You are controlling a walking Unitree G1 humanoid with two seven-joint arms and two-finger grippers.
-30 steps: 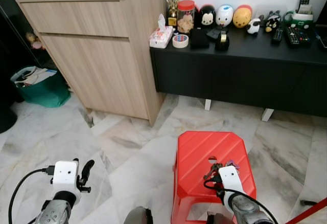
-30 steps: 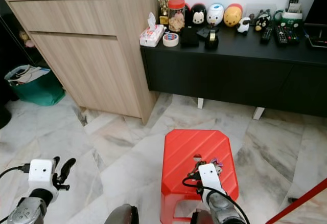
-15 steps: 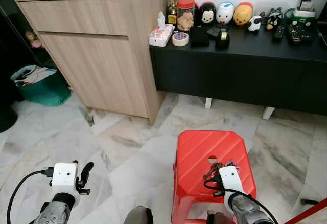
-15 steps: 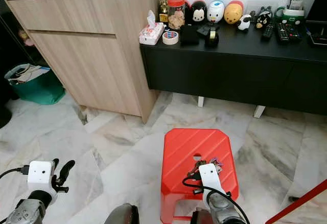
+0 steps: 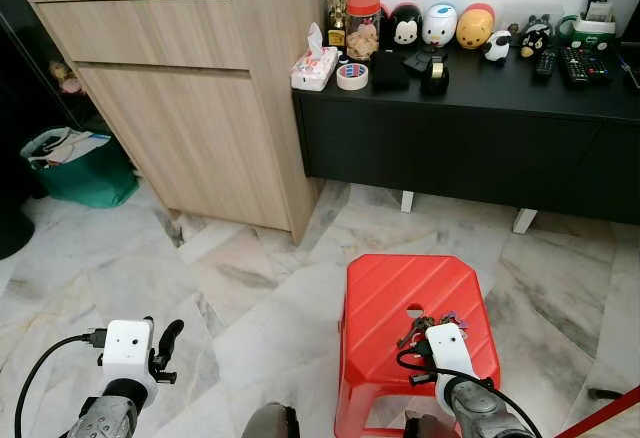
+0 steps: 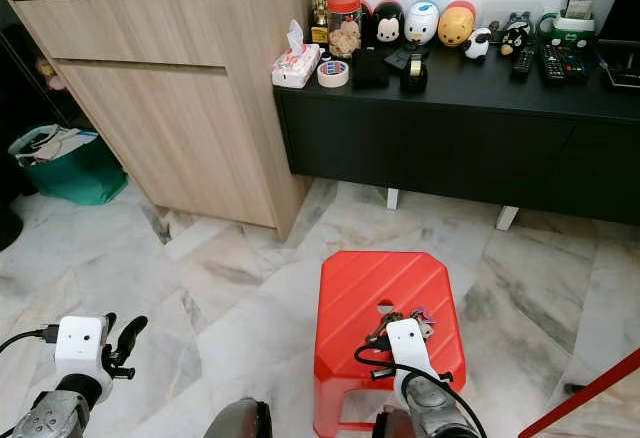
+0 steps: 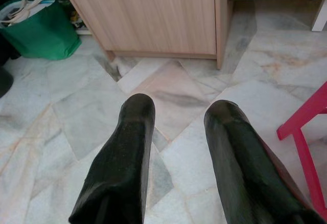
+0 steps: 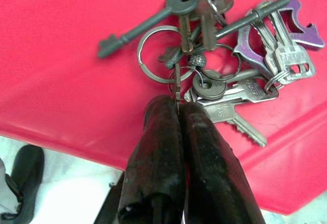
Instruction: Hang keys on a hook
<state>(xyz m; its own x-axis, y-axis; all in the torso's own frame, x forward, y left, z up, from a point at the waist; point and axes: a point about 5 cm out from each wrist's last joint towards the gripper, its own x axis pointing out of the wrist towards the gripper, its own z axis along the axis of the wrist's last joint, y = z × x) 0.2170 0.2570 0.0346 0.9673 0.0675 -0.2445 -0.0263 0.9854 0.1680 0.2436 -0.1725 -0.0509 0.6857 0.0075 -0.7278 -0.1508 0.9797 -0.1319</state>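
On a marble floor before a wooden cabinet and a black sideboard, the keys lay on a red stool, the right gripper pinching one of them (left gripper spread wide).

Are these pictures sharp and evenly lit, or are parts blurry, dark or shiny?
Left eye view: sharp and evenly lit, with soft sheen on the marble floor and deep shade at the far left edge. Right wrist view: the keys on the red stool are crisp and bright, the right tool near the lens looks softer. Left wrist view: the left tool's fingers are dark and slightly blurred.
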